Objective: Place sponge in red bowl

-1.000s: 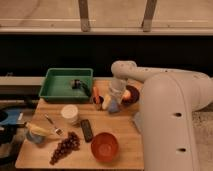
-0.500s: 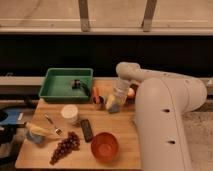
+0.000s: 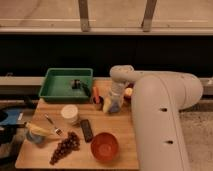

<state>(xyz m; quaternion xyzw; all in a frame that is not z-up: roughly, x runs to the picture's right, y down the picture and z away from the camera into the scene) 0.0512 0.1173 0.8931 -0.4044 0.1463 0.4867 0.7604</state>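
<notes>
Sponge (image 3: 107, 104): far side of the table (image 3: 116, 125), just right of an orange carrot-like piece (image 3: 96, 95). Only a sliver of its yellow face shows beside the hand (image 3: 114, 102), so I take it to be lying flat, not lifted. The hand hangs straight down over it from the bent wrist, fingers spread wide, nothing gripped as far as I can judge. A top-down approach makes sense here, as neighbours crowd the sponge on both sides and leave little room to come in sideways. Red bowl (image 3: 104, 148) sits empty at the near edge, well apart from the sponge, with open board between them, which looks like an easy carry once the grasp is made. Green tray (image 3: 52, 87) at the back left, white cup (image 3: 69, 114) and grapes (image 3: 64, 147) to the left, all out of the likely path. Compared with a second ago, the hand has dropped a little lower and closer onto the sponge. The thick white arm (image 3: 160, 115) stands much where it did before, still hiding the table's right edge. Fingers are no narrower than before. Nothing else on the table has shifted. Step in hand, by my reading: final descent before closing on the sponge.
</notes>
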